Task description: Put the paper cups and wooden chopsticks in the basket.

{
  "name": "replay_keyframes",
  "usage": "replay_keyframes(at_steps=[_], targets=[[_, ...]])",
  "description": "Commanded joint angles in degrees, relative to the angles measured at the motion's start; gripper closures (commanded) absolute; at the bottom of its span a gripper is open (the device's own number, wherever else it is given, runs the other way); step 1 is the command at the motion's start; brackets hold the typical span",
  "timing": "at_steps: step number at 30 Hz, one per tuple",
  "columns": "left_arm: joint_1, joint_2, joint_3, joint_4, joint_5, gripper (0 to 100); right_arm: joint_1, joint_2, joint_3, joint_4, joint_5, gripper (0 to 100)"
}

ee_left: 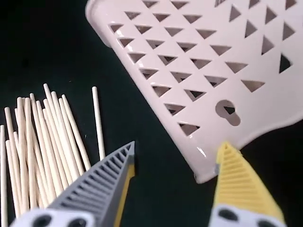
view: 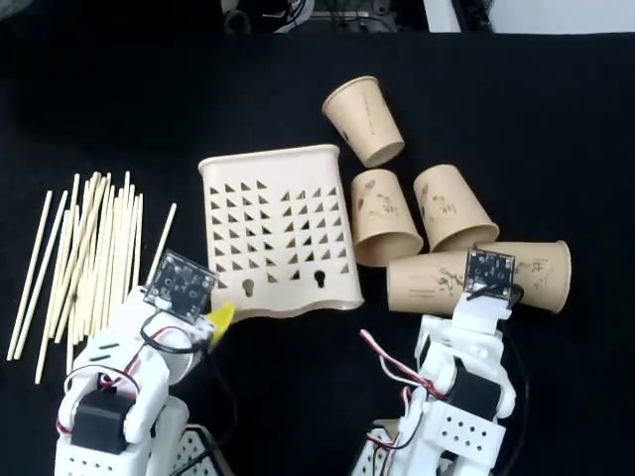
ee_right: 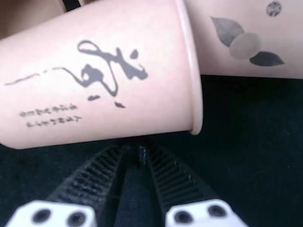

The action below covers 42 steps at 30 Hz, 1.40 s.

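Our left tool (ee_left: 178,146) is hovering empty, jaws wide apart, beside the basket (ee_left: 203,56) mid-counter; our right tool (ee_right: 141,150), jaws together, empty, is sitting by a toppled paper cup (ee_right: 94,80).

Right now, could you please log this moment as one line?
left hand open by basket | right hand shut beside paper cup | chopsticks loose on table
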Motion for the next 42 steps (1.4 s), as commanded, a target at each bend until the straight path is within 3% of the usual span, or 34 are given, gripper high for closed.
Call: replay_keyframes(at_steps=[1, 13, 26, 36, 42], targets=[[1.1, 0.35, -2.68, 2.02, -2.02, 72, 0.88, -0.22, -0.04, 0.26, -0.18, 98.4], [1.54, 0.44, -14.02, 6.68, -4.13, 72, 0.88, -0.22, -0.04, 0.26, -0.18, 98.4], [1.63, 0.53, -7.96, 7.74, -10.2, 72, 0.88, -0.22, -0.04, 0.26, -0.18, 98.4], [1.19, 0.26, 7.96, -2.81, -5.63, 74, 0.88, -0.22, -0.04, 0.26, -0.18, 98.4], [1.27, 0.18, 17.54, -12.84, -5.27, 94, 0.88, -0.22, -0.04, 0.26, -0.18, 98.4]])
